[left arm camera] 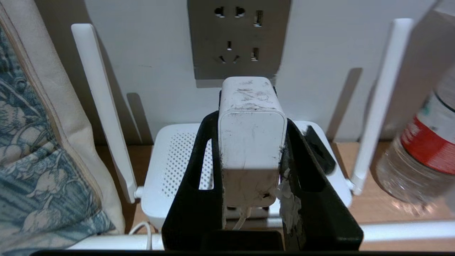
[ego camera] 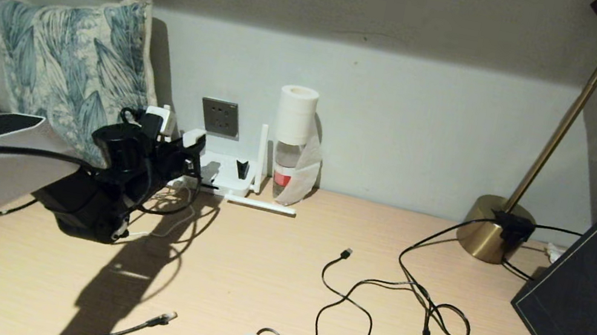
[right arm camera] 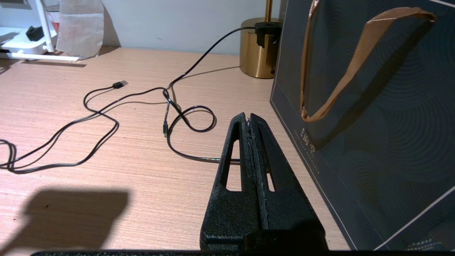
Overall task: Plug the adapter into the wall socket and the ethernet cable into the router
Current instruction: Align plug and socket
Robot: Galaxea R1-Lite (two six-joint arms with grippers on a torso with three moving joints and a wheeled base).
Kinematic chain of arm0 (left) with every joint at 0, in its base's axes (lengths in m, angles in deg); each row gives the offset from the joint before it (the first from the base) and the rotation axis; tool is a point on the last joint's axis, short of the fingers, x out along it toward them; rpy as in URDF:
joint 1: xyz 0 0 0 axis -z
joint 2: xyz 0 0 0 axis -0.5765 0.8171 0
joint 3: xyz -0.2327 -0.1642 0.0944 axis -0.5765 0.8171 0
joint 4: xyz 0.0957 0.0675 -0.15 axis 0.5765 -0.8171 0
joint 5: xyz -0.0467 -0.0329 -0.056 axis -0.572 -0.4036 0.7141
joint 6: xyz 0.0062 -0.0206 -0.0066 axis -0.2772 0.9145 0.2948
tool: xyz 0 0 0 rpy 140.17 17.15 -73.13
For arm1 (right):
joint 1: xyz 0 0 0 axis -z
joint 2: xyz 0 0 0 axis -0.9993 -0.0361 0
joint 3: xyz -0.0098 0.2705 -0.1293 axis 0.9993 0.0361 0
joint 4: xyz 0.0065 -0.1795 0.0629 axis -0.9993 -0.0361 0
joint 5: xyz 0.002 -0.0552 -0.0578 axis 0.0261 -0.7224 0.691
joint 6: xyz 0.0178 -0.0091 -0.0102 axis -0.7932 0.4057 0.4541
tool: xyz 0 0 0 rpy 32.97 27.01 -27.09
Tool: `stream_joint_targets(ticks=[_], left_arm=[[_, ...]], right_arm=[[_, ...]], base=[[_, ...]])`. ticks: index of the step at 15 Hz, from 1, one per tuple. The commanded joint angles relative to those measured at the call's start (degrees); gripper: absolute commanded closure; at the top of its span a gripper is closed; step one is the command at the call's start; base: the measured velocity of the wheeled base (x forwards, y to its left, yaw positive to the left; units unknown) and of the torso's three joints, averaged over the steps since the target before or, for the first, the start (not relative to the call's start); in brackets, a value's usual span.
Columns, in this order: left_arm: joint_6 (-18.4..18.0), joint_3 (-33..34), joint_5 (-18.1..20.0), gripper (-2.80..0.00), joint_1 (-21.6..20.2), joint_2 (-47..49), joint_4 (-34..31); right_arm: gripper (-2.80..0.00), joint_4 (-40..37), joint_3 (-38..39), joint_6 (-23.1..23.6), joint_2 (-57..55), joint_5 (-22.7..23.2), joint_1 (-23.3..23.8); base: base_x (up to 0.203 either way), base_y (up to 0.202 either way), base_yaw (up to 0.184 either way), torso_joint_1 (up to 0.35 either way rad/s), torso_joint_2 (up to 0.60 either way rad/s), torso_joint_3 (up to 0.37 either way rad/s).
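nearest, the ethernet cable point(ego camera: 158, 319) lies loose on the desk point(ego camera: 253, 282), its clear clip untouched. the right gripper point(right arm camera: 249, 119) is parked by the dark bag point(right arm camera: 373, 106), jaws pressed together on nothing. farther in, the left gripper point(left arm camera: 250, 142) is clamped on the adapter point(left arm camera: 250, 117), held over the router point(left arm camera: 170, 160), probably to line it up with the wall socket point(left arm camera: 236, 35) just beyond, not yet touching.

Pale matt wood-grain bench point(ego camera: 253, 282); scuffed white plastic adapter point(left arm camera: 250, 142); brushed grey metal wall socket point(left arm camera: 236, 39); polished brass lamp base point(ego camera: 487, 228); printed cloth pillow point(ego camera: 72, 60).
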Motion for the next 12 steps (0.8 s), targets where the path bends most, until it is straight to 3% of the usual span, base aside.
stream_joint_targets(ticks=[1,12], left_arm=[[1.4,-3.2,0.1,0.0,0.1,3.1,0.5],[2.7,-9.4,0.1,0.0,0.8,4.6,0.4]], right_arm=[[0.0,0.1,2.0,0.0,-0.1,0.0,0.0],[0.0,0.1,2.0,0.0,-0.1,0.0,0.0]], base=[[0.0,0.0,0.0,0.0,0.0,0.0],[0.0,0.0,0.0,0.0,0.0,0.0]])
